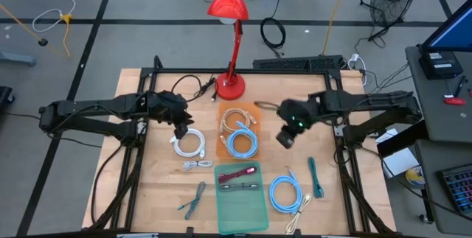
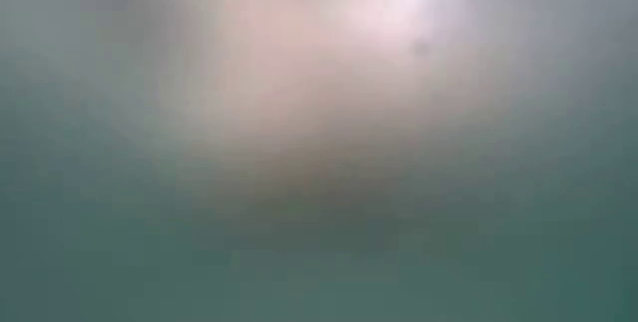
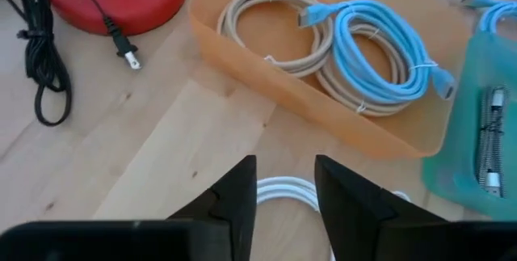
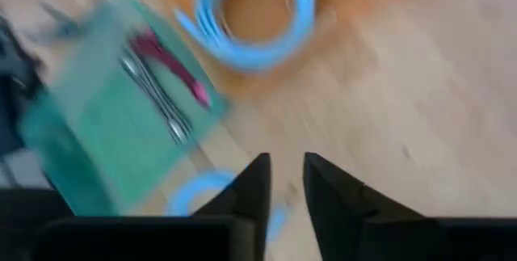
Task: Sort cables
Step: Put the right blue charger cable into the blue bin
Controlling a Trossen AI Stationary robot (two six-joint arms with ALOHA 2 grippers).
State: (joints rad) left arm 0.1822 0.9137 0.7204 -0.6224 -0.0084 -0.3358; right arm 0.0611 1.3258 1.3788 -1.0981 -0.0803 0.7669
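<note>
White-and-light-blue coiled cable [image 1: 189, 144] lies just beside orange translucent plastic tray [image 1: 221, 148], on its lamp-less side. Looks light, floppy; best pinched across bundled strands. Left gripper [image 3: 285, 187] hovers above it, released, empty. Right gripper [image 4: 284, 178] nr tray, parted, empty.

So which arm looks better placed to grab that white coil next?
The left. Its gripper hangs right above the white coil, fingers open, while the right gripper sits past the orange tray.

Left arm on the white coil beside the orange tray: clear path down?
Probably yes. The left gripper hangs right above the white coil, jaws open, nothing between them; the orange tray sits off to one side.
</note>
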